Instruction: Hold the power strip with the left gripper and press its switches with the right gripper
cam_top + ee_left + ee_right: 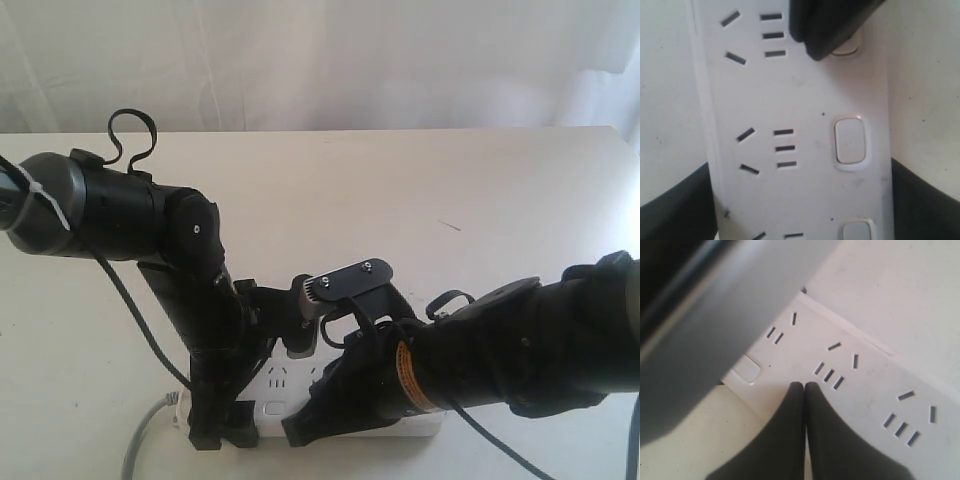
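The long white power strip point(405, 424) lies near the table's front edge, with its grey cord point(140, 440) trailing off to the left. My left gripper point(222, 425) comes down over its left part. In the left wrist view its black jaws stand against both long sides of the power strip point(800, 100), shut on it. My right gripper point(300, 432) is shut, fingertips together point(804, 386), with its tip point(825, 30) resting over one of the switches point(847, 49) and hiding most of it. The neighbouring switches point(850, 142) point(746, 370) show uncovered.
The two black arms crowd together over the strip, the left arm point(190, 250) close beside the right arm's camera bracket point(350, 280). The pale table point(400, 190) stretches back to a white curtain point(320, 60).
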